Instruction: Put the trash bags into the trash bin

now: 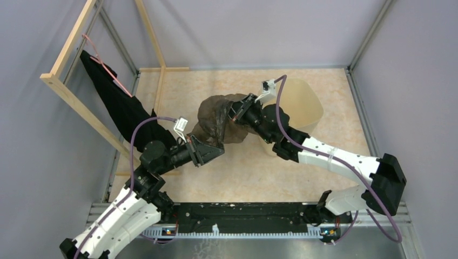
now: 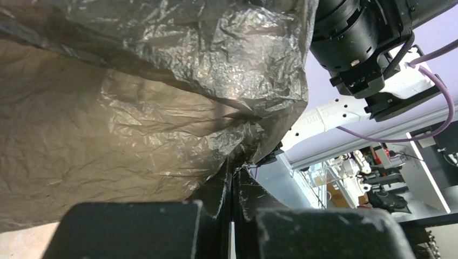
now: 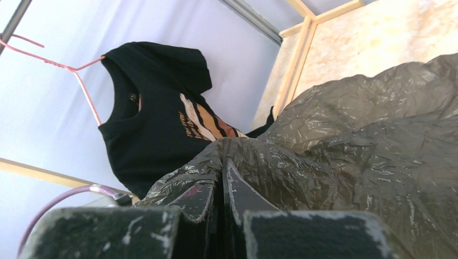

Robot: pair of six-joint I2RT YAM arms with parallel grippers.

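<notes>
You have both tools on the trash bag (image 1: 216,116), which hangs as a crumpled brown-black bundle over the middle of the desk (image 1: 227,178), a little toward its far edge. Your left tool (image 1: 215,143) comes in from the near-left side, and its wrist view shows the jaws pressed together on a fold of the glossy film (image 2: 135,108), with the rest of the sheet ballooning up and over the camera. Your right tool (image 1: 236,110) reaches across from the right and grips the bag's far-right side; in its own view the jaws are likewise closed on a pinch of wrinkled film (image 3: 351,151) that spreads away to the right. The trash bin (image 1: 302,102) stands toward the far-right corner of the desk, just beside the bag, with the right arm crossing in front of its left side, so you cannot tell whether film and rim touch. None of the bag sits inside the bin. Off the desk's left edge, a black T-shirt (image 1: 116,102) hangs from a pink hanger (image 1: 108,67) on a wooden frame (image 1: 70,91), well apart from the bag.
</notes>
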